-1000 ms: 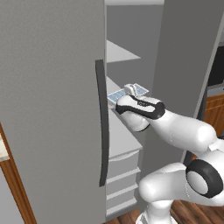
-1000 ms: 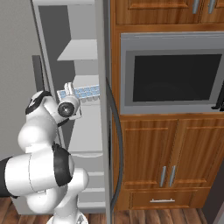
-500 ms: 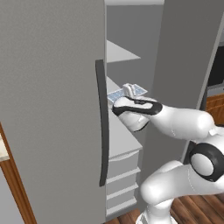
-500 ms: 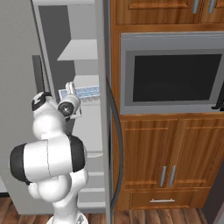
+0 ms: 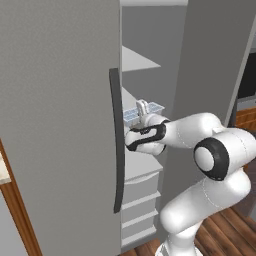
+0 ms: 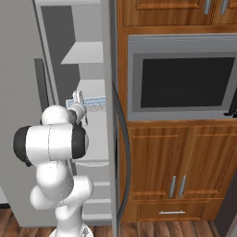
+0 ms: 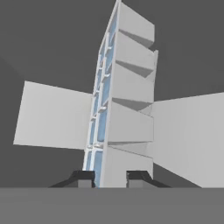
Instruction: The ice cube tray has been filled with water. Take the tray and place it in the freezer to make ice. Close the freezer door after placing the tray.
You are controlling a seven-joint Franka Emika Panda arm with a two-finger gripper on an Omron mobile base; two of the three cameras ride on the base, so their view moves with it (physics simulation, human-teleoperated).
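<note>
**White tray held inside the open freezer**

White plastic and pale blue: the ice cube tray (image 7: 118, 100) sits between the two dark fingertips (image 7: 84, 178) of the gripper (image 7: 111, 178), which are drawn in narrow against its near end and hold it. In the hand view the tray runs away from the fingers, a long thin rectangle with boxy cell undersides on one face and two rows of square cells of water (image 7: 101, 124) on the other.

From the left base view the gripper (image 5: 141, 111) holds the tray (image 5: 140, 112) level, just above a flat white shelf (image 5: 141, 165) in the freezer (image 5: 150, 55). Two white shelves show above three smooth white drawers (image 5: 141, 200). The freezer door (image 5: 55, 120) stands open, matte grey, with one dark curved bar handle (image 5: 117, 145).

The right base view shows the tray (image 6: 92, 100) beside the grey fridge door (image 6: 111, 60), next to wooden cabinets (image 6: 185, 171) and one built-in oven (image 6: 183, 76).
</note>
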